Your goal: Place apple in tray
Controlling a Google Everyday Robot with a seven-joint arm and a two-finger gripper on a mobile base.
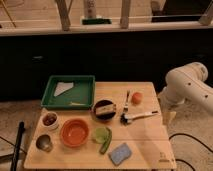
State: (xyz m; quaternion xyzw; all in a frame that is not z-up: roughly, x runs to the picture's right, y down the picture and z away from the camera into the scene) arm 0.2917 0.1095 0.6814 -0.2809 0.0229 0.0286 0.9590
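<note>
Though the gripper (167,107) hangs off the table's (145,147) right edge under the white arm (187,82), I can't make out whether it is clenched or released. Just left of it the apple (136,97) sits on the table beside a brush (141,116), well apart from the green tray (82,91).
</note>
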